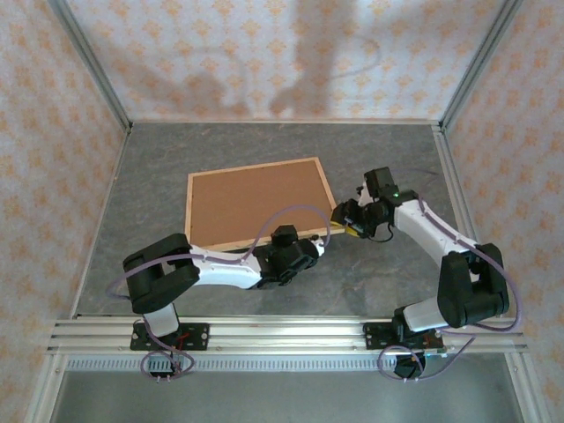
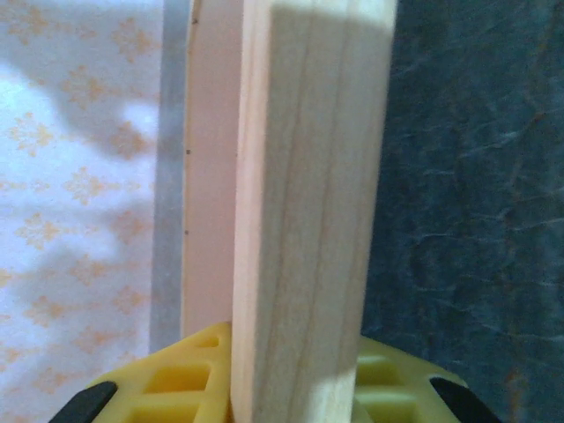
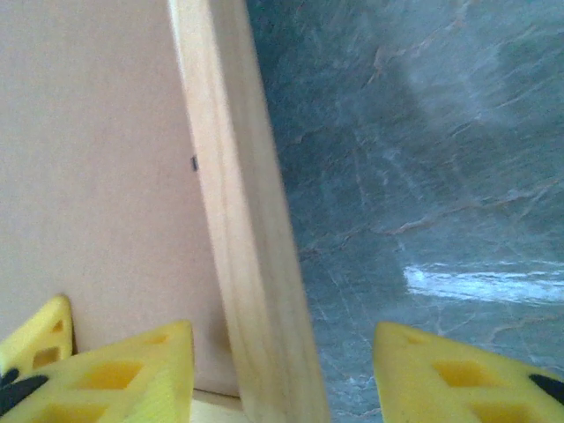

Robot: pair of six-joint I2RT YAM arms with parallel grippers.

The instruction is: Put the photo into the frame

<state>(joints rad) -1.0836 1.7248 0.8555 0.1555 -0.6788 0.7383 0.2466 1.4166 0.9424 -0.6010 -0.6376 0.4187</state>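
Seen from above, the frame [image 1: 256, 166] is tilted, its near edge held up off the grey table [image 1: 388, 150], with a brown backing board [image 1: 256, 204] filling it. My left gripper [image 2: 295, 361] pinches the near rail, yellow fingers tight against both faces of the wood. My right gripper [image 3: 278, 344] straddles the rail at the near right corner, jaws apart, gripping nothing. I judge this to be the frame-handling step. Next, the right jaws must move clear of the wood. Whether the photo lies under the board I cannot tell.

High rear overview; wrist close-ups (shared: frame [image 2: 308, 220] edge)
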